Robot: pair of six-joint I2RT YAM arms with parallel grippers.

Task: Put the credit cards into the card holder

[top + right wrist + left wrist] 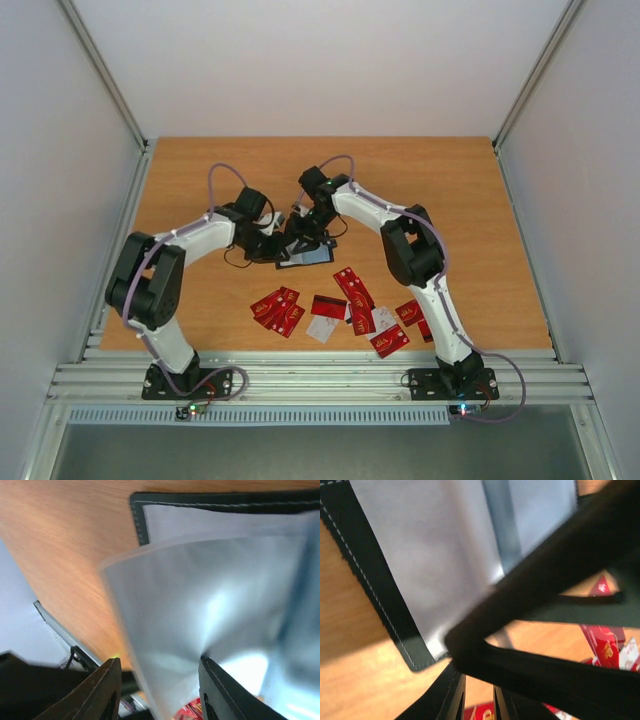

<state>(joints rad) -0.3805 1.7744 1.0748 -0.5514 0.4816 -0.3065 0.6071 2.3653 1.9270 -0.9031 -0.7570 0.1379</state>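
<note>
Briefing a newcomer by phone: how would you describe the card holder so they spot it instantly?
On the wooden table, look past the scattered credit cards to the middle, where the left arm and right arm meet. The card holder lies open there: black-edged with a pale grey inside, while its neighbours are mostly red cards.

Open card holder [200, 502] on the table [60, 555], grey pocket [200, 620] between parted jaws.

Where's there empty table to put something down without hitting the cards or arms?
Free: the far strip of the table behind both arms, and the right side between the right arm and the edge. Crowded: the near middle, strewn with credit cards, and the centre, where the card holder lies between the arms.
</note>
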